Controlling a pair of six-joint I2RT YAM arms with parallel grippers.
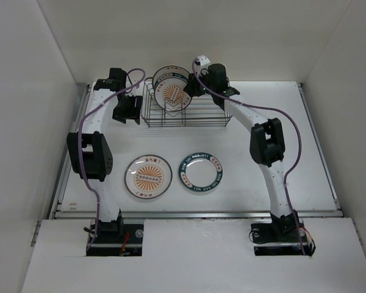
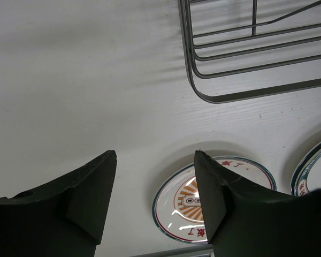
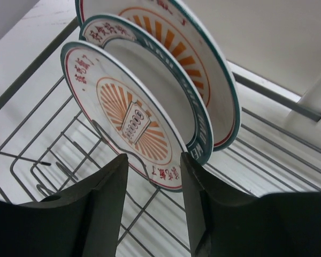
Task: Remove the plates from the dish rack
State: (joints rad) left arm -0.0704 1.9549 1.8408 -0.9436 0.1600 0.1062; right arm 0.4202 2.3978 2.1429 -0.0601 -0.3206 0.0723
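Two plates already lie flat on the table, near the arm bases: the sunburst plate and, just beside it, the teal-banded plate. Three more stand upright in the dish rack at the far side of the table. We judge the task to be partly done, with the next removal in hand.

The right gripper is at the rack. Its jaws stand apart with the near rim of the nearest plate, an orange-centred one, between them. We see no finger pressed against it, so nothing is gripped yet. Close behind it stand the middle plate, with a dark teal band, and the rear plate.

In our judgement the next move calls for:
1. Closing the jaws on the rim of the nearest plate.
2. Lifting it straight out of its divider slot, without dragging it against the middle plate.
3. Carrying it to a bare part of the table near the two unloaded plates.

The right arm reaches forward from its base with the elbow raised and the forearm angled inward, wrist over the rack. The left arm reaches forward along the left side. The left gripper hangs above the table just beside the rack's left end, jaws apart and holding nothing.
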